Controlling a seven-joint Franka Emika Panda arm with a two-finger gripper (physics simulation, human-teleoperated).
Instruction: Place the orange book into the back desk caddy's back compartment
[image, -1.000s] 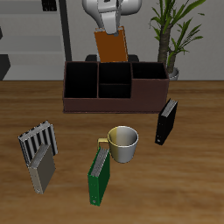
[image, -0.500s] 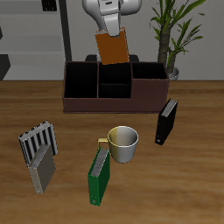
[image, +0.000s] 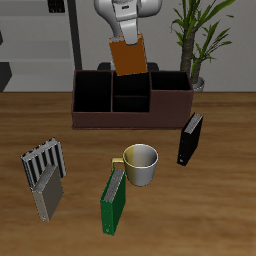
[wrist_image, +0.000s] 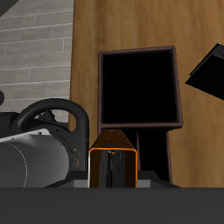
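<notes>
The orange book (image: 129, 55) hangs upright and a little tilted in my gripper (image: 125, 32), above the middle of the back desk caddy (image: 130, 101). The caddy is a long maroon box with black-lined cells standing far back on the table. My gripper is shut on the book's upper end. In the wrist view the book (wrist_image: 115, 160) shows edge-on between my fingers, above a dark open cell of the caddy (wrist_image: 137, 87).
A black book (image: 190, 139) stands in front of the caddy's end. A cream cup (image: 141, 164) and a green book (image: 114, 200) lie nearer the front edge. A black-and-white striped book and a grey book stand beside them. A potted plant (image: 197, 40) stands behind the caddy.
The orange book has tilted a little and moved slightly over the caddy over the last second. Since half a second ago nothing has visibly moved.
</notes>
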